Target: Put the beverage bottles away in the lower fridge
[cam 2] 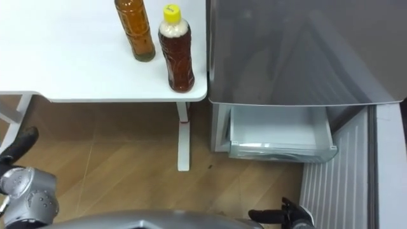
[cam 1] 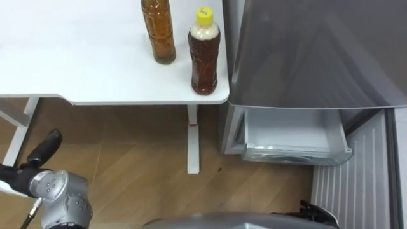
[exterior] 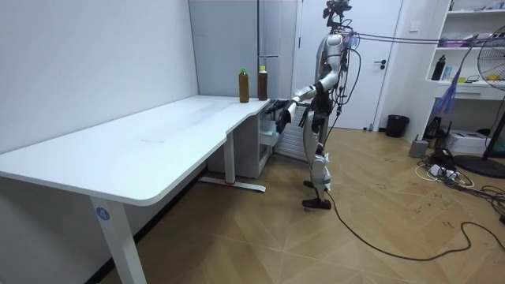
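Two drink bottles stand on the white table [cam 1: 95, 76] near its right corner: an amber one [cam 1: 159, 32] and, closer to the edge, a darker one with a yellow cap [cam 1: 204, 54]. To their right is the grey fridge [cam 1: 318, 51], with its pale lower drawer [cam 1: 289, 137] pulled out and empty. My left hand [cam 1: 43, 151] hangs low at the left, below the table edge, fingers straight and holding nothing. My right hand [cam 2: 276, 217] shows at the bottom edge, in front of the drawer, fingers stretched out and empty. In the room view I stand at the fridge [exterior: 272, 47] by the table's far end.
A ribbed white panel [cam 1: 356, 178], the open lower door, lies right of the drawer. The table's white leg [cam 1: 193, 143] stands on the wooden floor just left of the fridge. Shelves and a fan [exterior: 493, 55] are behind me across the room.
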Tool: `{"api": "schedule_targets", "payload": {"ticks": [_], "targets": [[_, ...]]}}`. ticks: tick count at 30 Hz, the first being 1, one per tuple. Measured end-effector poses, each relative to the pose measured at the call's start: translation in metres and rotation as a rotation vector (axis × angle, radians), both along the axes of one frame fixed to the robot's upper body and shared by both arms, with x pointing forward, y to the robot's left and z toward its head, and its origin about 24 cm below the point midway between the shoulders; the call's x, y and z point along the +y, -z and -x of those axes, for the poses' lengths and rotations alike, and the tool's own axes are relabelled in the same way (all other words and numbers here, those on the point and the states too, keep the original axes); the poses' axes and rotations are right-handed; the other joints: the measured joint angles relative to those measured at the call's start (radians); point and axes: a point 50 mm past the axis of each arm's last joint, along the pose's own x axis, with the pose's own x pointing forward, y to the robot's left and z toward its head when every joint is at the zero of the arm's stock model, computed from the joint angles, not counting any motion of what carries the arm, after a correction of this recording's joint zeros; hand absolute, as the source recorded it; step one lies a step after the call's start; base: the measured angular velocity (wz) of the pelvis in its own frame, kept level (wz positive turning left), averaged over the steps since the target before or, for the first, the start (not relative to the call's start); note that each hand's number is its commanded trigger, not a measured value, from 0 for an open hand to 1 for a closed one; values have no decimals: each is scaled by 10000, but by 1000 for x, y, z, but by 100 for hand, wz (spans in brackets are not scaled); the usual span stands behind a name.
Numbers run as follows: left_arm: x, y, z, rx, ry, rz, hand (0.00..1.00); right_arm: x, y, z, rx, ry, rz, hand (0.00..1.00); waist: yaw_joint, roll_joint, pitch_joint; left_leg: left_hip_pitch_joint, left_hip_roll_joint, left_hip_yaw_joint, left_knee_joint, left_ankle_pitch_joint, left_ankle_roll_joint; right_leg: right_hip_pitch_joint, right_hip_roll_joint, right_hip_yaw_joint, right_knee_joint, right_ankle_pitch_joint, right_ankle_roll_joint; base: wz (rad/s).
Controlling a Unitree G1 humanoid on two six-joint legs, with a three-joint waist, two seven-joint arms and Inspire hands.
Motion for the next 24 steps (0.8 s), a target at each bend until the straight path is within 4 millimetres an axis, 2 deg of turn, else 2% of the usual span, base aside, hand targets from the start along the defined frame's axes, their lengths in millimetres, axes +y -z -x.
{"api": "schedule_targets", "payload": {"ticks": [5,10,11,16,18,21,24], "targets": [[-2,-26,-15,-599,808,-1448,0,0,0,1,-1,-75,-47,0,-36,-65,3,-33,0,1,15,0,0,-39,-2,-21,-17,0,0,0],[-4,-78,-34,-2354,1457,-3136,0,-1,-1,0,-90,-95,17,0,-93,-24,13,-149,-4,7,59,0,-1,-47,4,4,-30,1,0,0],[-5,-84,-35,-2488,1572,-3421,0,-2,-1,0,-81,-91,36,0,-93,-7,22,-148,-4,9,59,0,-1,-50,3,12,-30,1,0,-4],[-20,-135,-43,-4010,2396,-5592,0,-2,0,1,-72,-70,32,0,-193,36,31,-94,-7,-4,84,0,-1,-20,-4,-8,-47,0,0,0],[-25,-149,-46,-4445,2732,-6333,0,-3,0,2,-88,-44,19,0,-193,60,50,-63,-9,-4,85,1,0,-22,-7,-2,-49,0,0,0],[-32,-161,-49,-4486,3240,-7530,0,-4,0,5,-85,235,6,0,-219,119,67,-51,-12,-2,85,0,0,9,-3,5,-120,-3,4,0],[-44,-170,-51,-5032,3944,-7663,0,-4,0,6,-228,605,-57,0,-260,150,72,-153,-18,-91,89,0,0,-24,1,-59,-162,-3,4,8]]}}
